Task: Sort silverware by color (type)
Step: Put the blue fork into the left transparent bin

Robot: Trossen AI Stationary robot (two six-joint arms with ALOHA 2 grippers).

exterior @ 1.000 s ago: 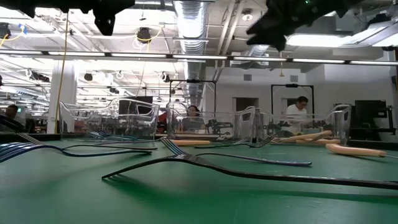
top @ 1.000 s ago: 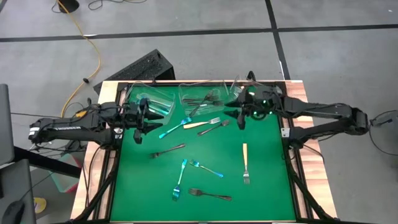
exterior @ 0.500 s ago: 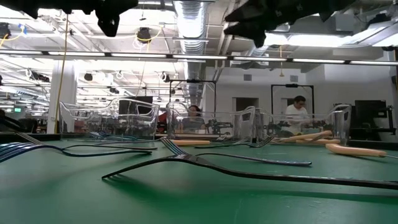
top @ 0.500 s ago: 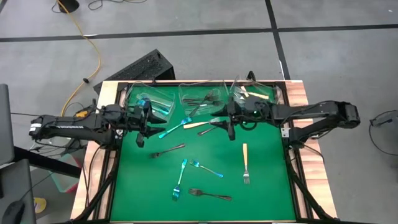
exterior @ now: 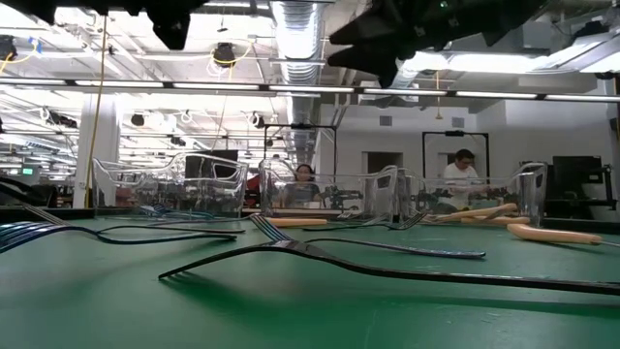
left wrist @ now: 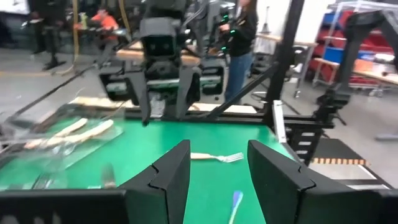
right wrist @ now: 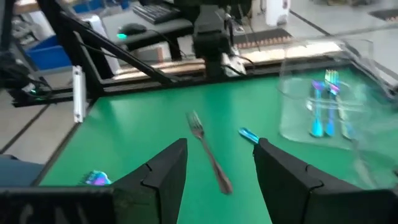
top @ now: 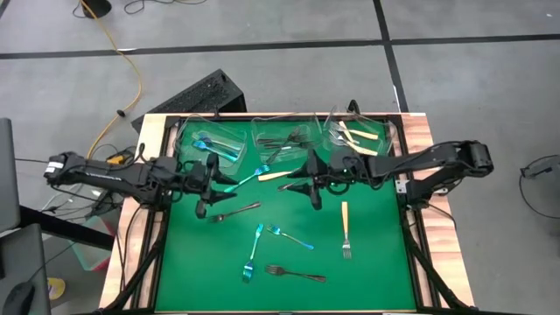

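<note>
Green mat (top: 376, 262) around scattered forks (top: 346, 229); left pincer (top: 203, 208) and right pincer (top: 315, 197) both agape above.

Both arms stretched inward, left tool (top: 200, 208) open, right tool (top: 313, 198) open, both empty

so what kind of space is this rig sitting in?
Looks like an industrial lab or workshop, probably. The low view shows exposed ceiling ducting and open floor behind the clear tubs, a person stands in the background, and the green table sits on bare concrete floor.
</note>
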